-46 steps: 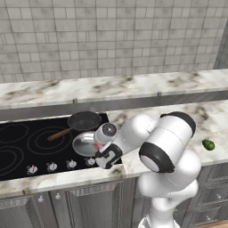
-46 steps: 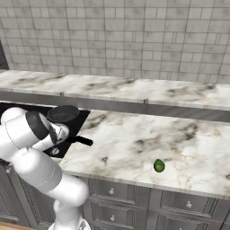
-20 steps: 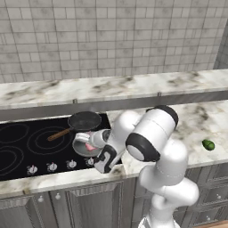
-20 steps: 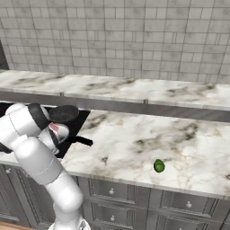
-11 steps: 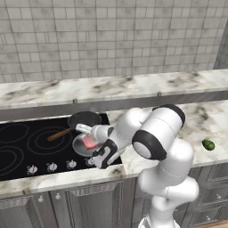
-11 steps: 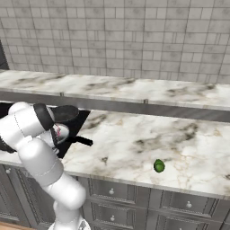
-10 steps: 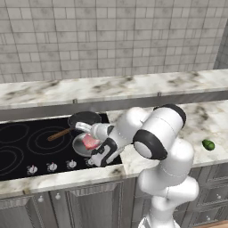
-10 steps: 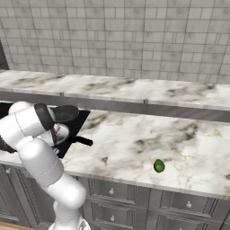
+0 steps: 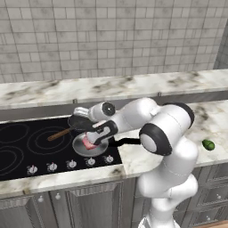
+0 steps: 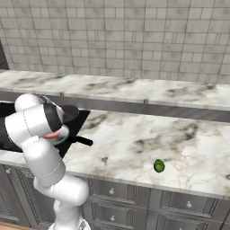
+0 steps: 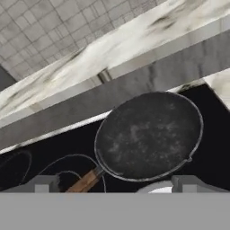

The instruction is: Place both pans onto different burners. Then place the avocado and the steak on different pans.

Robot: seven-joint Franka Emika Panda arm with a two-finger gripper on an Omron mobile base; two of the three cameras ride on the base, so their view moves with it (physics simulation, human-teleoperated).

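End effector (image 9: 95, 139) hovers spread open over steak (image 9: 89, 144) in silver pan (image 9: 79, 147).

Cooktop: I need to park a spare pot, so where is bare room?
The cooktop's left rings are bare, left of the dark pan's wooden handle. The counter between the silver pan's black handle and the avocado is bare too. It is crowded at the cooktop's right end: both pans, steak, pincer.

Shell: my arm (image 9: 171, 147) is glossy white, built of rounded, bulbous links.
Joints: dark grey-black rings and caps sit between my links.
Wrist: a white cylinder with a dark round end cap.
End effector (image 9: 94, 136): a dark block, two small grey fingertips (image 11: 45, 183).
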